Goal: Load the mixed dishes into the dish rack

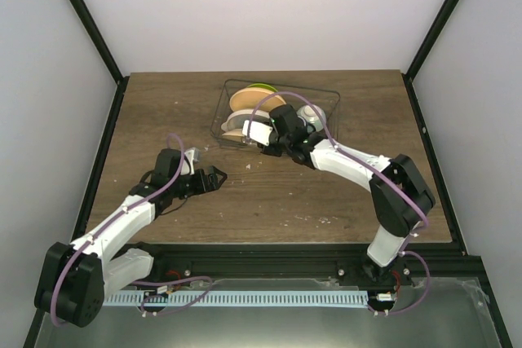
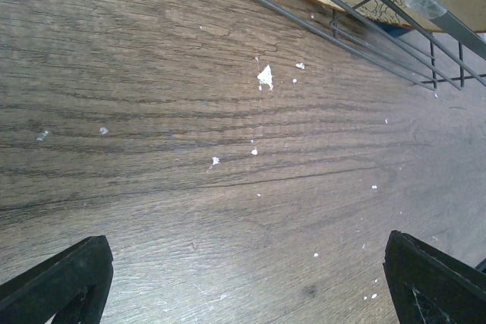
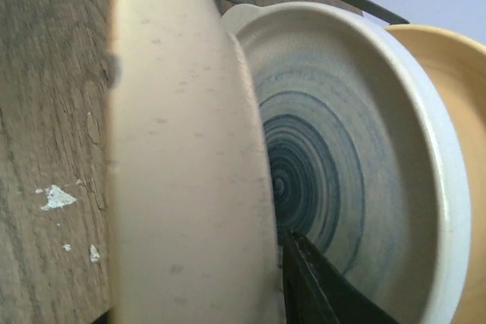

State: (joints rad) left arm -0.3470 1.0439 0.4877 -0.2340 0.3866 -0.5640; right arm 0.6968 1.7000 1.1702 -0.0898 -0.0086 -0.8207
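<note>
**At the rack's left end: settle the plate, then let go**

From above, my right gripper [image 1: 265, 138] reaches into the rack [image 1: 322, 89] beside the peach plate [image 1: 253, 100]. The left gripper [image 1: 214, 177] hangs over the table [image 1: 342, 193].

Left wrist: jaws wide apart.

Right wrist: a cream plate [image 3: 190, 172] stands on edge between my fingers [image 3: 319, 286], with a ringed plate [image 3: 319, 149] just behind. Clamped or slack, I cannot tell. I'd ease open slowly, then back straight out.

**A robot lab test cell**

Plain white wall panels [image 1: 269, 14] set in black frame posts [image 1: 86, 18] box in a wood-grain table [image 1: 326, 201]. The left arm [image 1: 122, 226] and right arm [image 1: 359, 165], looped with purple cables [image 1: 174, 170], are mounted on a black rail [image 1: 269, 262] at the table's near edge.
</note>
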